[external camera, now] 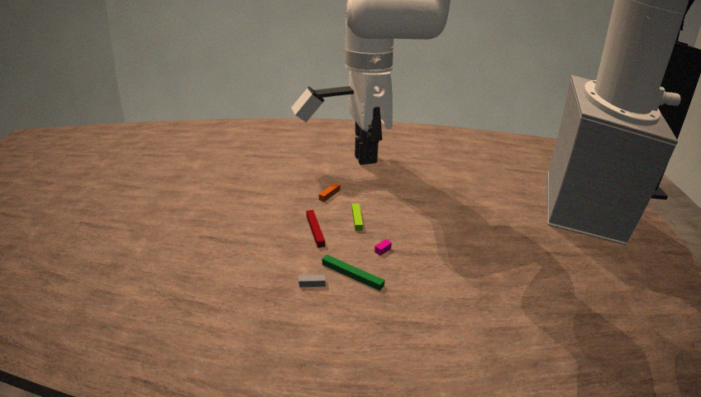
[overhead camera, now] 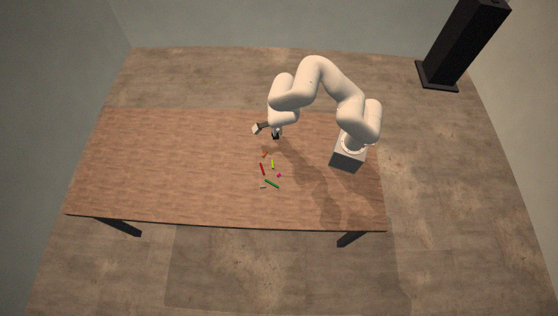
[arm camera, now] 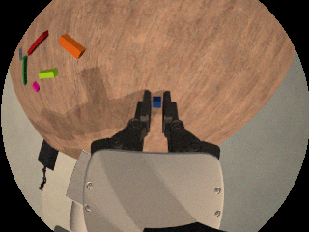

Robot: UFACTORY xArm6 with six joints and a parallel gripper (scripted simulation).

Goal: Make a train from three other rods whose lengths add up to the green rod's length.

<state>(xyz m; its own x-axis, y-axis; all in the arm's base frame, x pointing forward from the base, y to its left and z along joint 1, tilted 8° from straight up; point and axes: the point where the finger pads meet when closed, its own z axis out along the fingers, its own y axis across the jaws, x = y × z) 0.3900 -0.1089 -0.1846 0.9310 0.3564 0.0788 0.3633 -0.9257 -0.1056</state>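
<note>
A small blue rod (arm camera: 156, 101), a cube-like block, is sitting between the gripper (arm camera: 156, 104) fingertips; the dark fingers are parting slightly, loosening off it. Nearest in front is lying the orange rod (external camera: 329, 191), the grey rod (external camera: 352, 271) farthest, on wood-grain table (external camera: 147, 221).

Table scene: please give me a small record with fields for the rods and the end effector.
end effector: low over table, fingers slightly apart
blue rod: between the fingers
orange rod: nearest the end effector
red rod, lime rod: side by side, apart
magenta rod: alone
green rod: flat, grey rod near its end
train: none yet
</note>
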